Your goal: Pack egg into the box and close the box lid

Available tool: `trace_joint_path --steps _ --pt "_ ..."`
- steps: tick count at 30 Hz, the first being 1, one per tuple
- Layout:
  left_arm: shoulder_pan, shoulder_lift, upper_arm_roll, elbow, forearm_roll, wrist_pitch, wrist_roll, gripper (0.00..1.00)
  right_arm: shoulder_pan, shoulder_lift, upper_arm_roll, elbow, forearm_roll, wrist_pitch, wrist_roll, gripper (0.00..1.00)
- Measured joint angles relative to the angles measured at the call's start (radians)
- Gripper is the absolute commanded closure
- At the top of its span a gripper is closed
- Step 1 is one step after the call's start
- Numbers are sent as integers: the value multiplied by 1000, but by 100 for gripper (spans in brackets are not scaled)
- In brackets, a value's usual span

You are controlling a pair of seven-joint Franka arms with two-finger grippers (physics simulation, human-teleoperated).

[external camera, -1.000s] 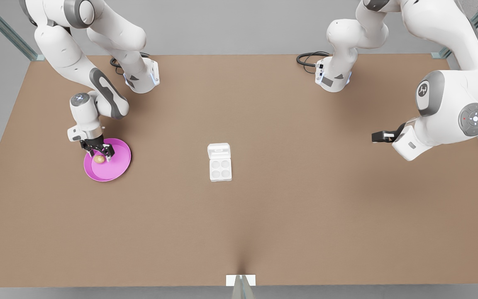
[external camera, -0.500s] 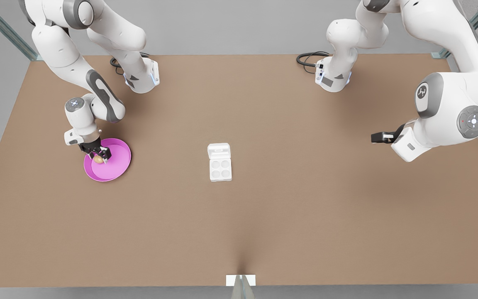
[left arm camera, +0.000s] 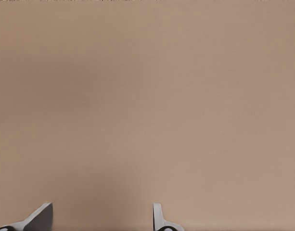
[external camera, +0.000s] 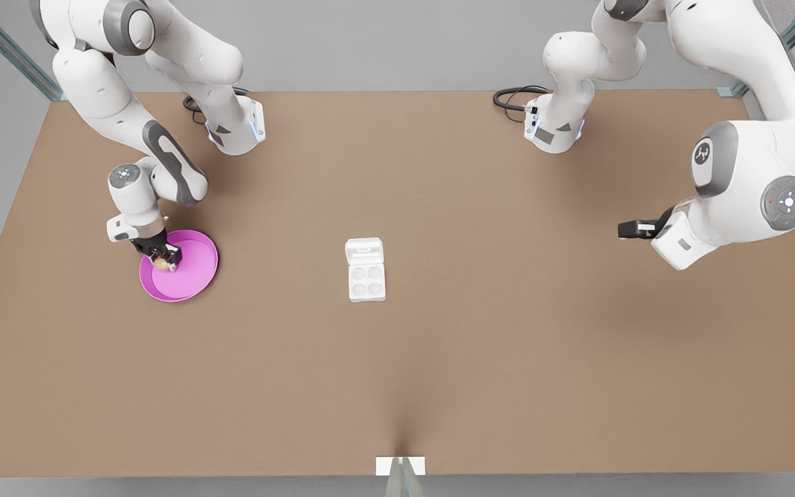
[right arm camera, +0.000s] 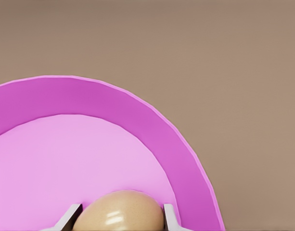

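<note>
Brown tabletop [external camera: 439, 359], flat, bare in its near half. Box [external camera: 366, 269]: mid-table, four cups vacant; box lid [external camera: 364, 250] hinged back, flat on the far side. Pink plate [external camera: 190, 273]: front view's left. Egg [right arm camera: 119, 211]: on the plate, seated between the right gripper [external camera: 161, 260] fingers [right arm camera: 70, 216], which press both flanks. Left gripper [external camera: 629, 228]: front view's right, waiting above bare table, fingers [left arm camera: 39, 217] parted, holding nothing.

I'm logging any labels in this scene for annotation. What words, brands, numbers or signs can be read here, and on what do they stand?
No readable words or numbers.
Arm at the front view's right: a small white emblem on a grey joint cover, a logo and not letters.
Same arm: a round disc with tiny symbols, too small to read.
The box, egg and pink plate carry no markings.
</note>
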Motion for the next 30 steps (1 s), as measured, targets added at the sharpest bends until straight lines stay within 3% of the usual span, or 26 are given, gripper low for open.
trace_joint_path --steps 10,15,18,20,22,24,26,29,30 --pt "0 0 0 2 1 2 -1 0 6 -26 4 40 -2 -33 -4 37" --pt "0 -2 0 2 1 1 -1 0 86 -176 14 239 -1 -511 75 37" --pt "0 -5 0 5 1 0 -13 0 68 -239 163 453 0 -930 267 37" --pt "0 -2 1 5 3 6 -12 0 96 -230 310 525 0 -1009 452 37" --pt "0 1 2 5 4 9 -12 0 109 -289 340 608 0 -1191 470 37" --pt "0 2 2 5 6 6 -12 0 58 -344 358 620 3 -1242 453 37" --pt "0 2 2 4 7 4 -12 0 31 -216 411 649 2 -1142 465 37" --pt "0 2 2 4 8 5 -12 0 105 -74 525 743 1 -1102 533 37" --pt "0 2 2 4 8 6 -12 0 168 -25 526 794 -1 -1101 579 37"
